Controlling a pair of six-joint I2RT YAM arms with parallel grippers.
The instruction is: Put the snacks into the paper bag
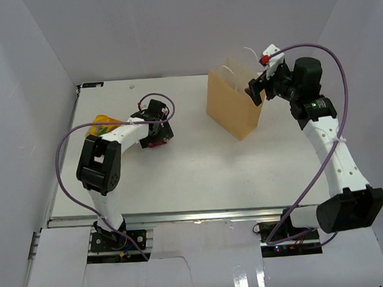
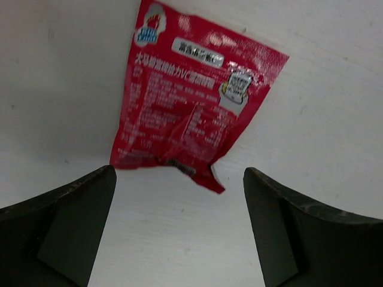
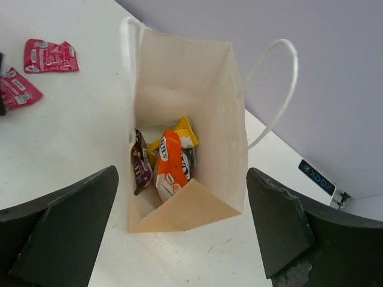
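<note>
Three snacks [image 3: 170, 158] sit in the paper bag [image 3: 185, 72]; two pink packets [image 3: 51, 55] lie outside.

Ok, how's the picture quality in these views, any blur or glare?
Top external: soft even light, faint shadows, glare on the glossy near strip. Left wrist: print on the red crinkly packet is blurred. Right wrist: sharper; the tan paper bag is lit inside, orange packet label readable.
</note>
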